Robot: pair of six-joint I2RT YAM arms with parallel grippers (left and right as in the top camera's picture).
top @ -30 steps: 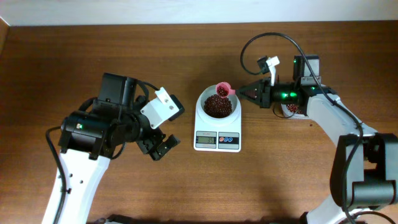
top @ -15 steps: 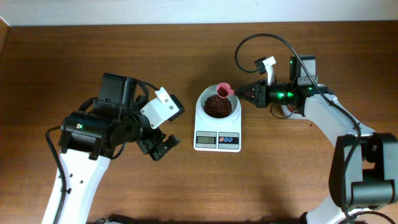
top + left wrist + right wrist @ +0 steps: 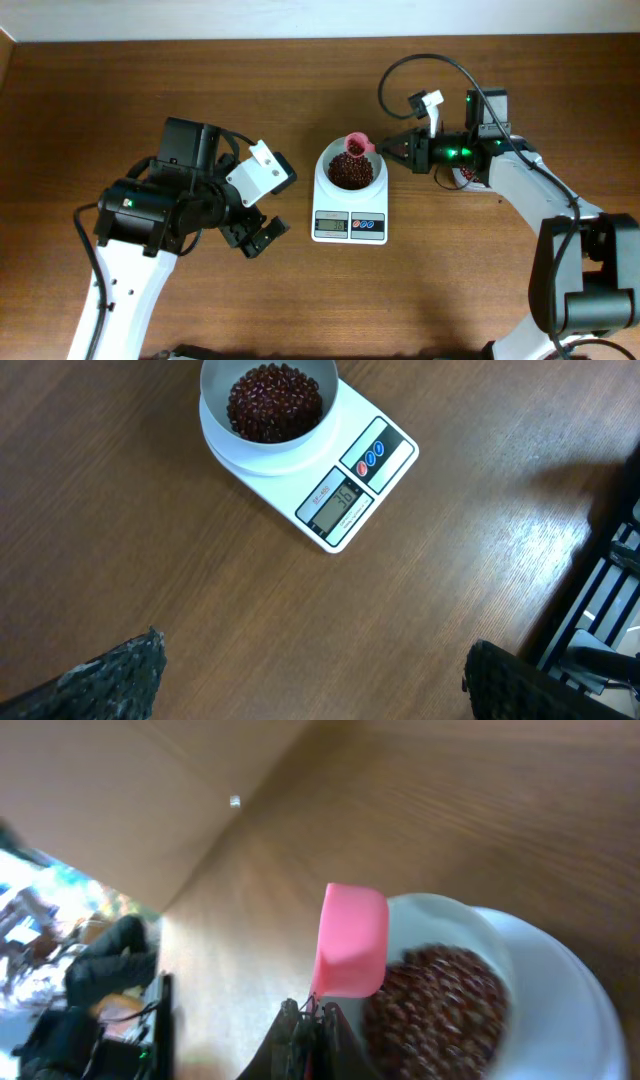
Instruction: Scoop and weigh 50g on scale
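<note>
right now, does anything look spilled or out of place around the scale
Nothing stands out. The beans sit heaped inside the bowl of the scale, none loose on the table around it. The pink scoop hangs over the bowl's rim in the right gripper, which fits pouring, not a mishap.

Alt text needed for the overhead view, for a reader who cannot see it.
The right gripper, shut on a pink scoop, holds it at the far rim of the white bowl on the scale; the bowl holds red-brown beans. The left gripper hangs open above the wooden table, left of the scale, holding nothing.
</note>
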